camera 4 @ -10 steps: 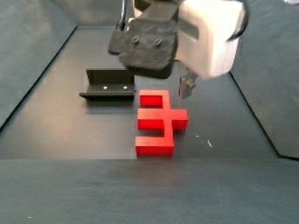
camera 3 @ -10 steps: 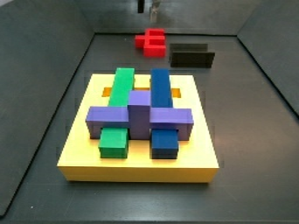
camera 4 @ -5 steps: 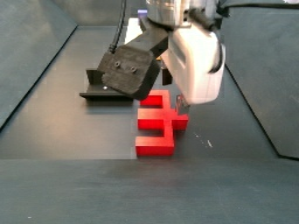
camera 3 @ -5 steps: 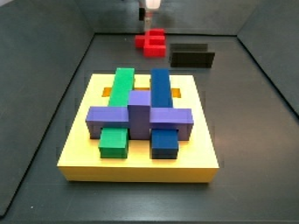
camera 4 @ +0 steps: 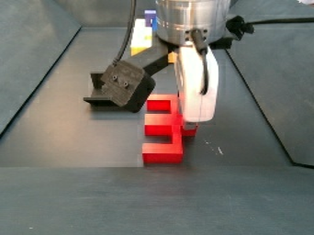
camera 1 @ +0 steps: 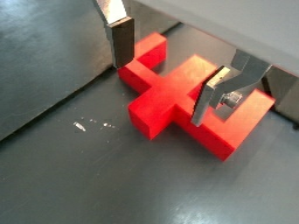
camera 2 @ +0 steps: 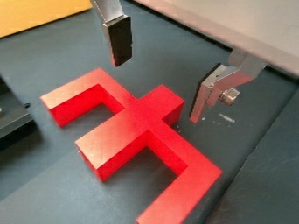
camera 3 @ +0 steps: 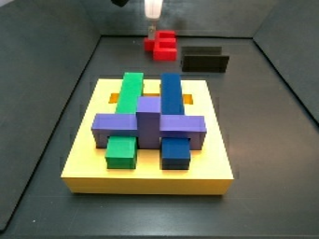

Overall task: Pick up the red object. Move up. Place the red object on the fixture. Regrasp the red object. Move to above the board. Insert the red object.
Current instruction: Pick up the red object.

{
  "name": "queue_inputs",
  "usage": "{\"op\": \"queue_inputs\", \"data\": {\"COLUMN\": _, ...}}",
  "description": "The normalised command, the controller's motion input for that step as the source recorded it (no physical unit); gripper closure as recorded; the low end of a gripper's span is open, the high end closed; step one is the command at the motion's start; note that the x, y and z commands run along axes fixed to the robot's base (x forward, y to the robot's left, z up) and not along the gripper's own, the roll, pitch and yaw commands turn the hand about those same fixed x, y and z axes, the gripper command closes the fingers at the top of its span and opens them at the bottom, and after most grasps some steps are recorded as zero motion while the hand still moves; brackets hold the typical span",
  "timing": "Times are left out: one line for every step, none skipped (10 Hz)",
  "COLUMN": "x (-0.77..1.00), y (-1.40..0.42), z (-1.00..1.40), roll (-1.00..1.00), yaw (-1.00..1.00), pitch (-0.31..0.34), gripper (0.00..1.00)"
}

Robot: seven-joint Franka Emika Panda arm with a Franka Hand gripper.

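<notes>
Red object (camera 1: pixel 184 98) lying flat on the dark floor, seen in both wrist views, with the tool (camera 1: pixel 170 70) low over it. The fingers (camera 1: pixel 121 42) stand apart, one on either side of the piece's centre stub; the pads do not grip it. In a wrist view the fingers (camera 2: pixel 118 40) hang above the piece (camera 2: pixel 131 131) with a clear gap between them. In a side view the arm hides part of the piece (camera 4: pixel 163 133); the fixture (camera 4: pixel 114 87) stands just beside it. In a side view the board (camera 3: pixel 149 136) lies well apart from the piece (camera 3: pixel 161 43), where the tool (camera 3: pixel 153 11) is small and cut off.
</notes>
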Motion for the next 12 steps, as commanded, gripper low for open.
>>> {"op": "queue_inputs", "data": {"x": -0.08, "y": 0.0, "z": -0.13, "roll": -0.06, "yaw": 0.0, "pitch": -0.007, "gripper": 0.0}}
{"op": "queue_inputs", "data": {"x": -0.12, "y": 0.0, "z": -0.14, "roll": 0.0, "yaw": 0.0, "pitch": -0.05, "gripper": 0.0}}
{"op": "queue_inputs", "data": {"x": -0.24, "y": 0.0, "z": -0.15, "roll": 0.01, "yaw": 0.03, "pitch": -0.083, "gripper": 0.0}}
{"op": "queue_inputs", "data": {"x": -0.28, "y": 0.01, "z": -0.29, "roll": 0.07, "yaw": 0.05, "pitch": -0.099, "gripper": 0.0}}
{"op": "queue_inputs", "data": {"x": -0.16, "y": 0.03, "z": -0.48, "roll": 0.11, "yaw": 0.0, "pitch": -0.103, "gripper": 0.0}}
{"op": "queue_inputs", "data": {"x": -0.07, "y": 0.03, "z": -0.45, "roll": 0.11, "yaw": 0.0, "pitch": -0.064, "gripper": 0.0}}
{"op": "queue_inputs", "data": {"x": 0.01, "y": 0.0, "z": -0.3, "roll": 0.15, "yaw": 0.0, "pitch": 0.0, "gripper": 0.0}}
{"op": "queue_inputs", "data": {"x": 0.13, "y": 0.06, "z": -0.24, "roll": 0.1, "yaw": 0.0, "pitch": 0.003, "gripper": 0.0}}
{"op": "queue_inputs", "data": {"x": 0.01, "y": 0.08, "z": -0.24, "roll": 0.07, "yaw": -0.02, "pitch": 0.0, "gripper": 0.0}}
{"op": "queue_inputs", "data": {"x": 0.0, "y": 0.09, "z": -0.14, "roll": 0.02, "yaw": -0.03, "pitch": 0.0, "gripper": 0.0}}
{"op": "queue_inputs", "data": {"x": 0.06, "y": 0.14, "z": -0.08, "roll": 0.0, "yaw": -0.01, "pitch": 0.0, "gripper": 0.0}}
{"op": "queue_inputs", "data": {"x": 0.24, "y": 0.11, "z": -0.05, "roll": -0.04, "yaw": -0.02, "pitch": 0.0, "gripper": 0.0}}
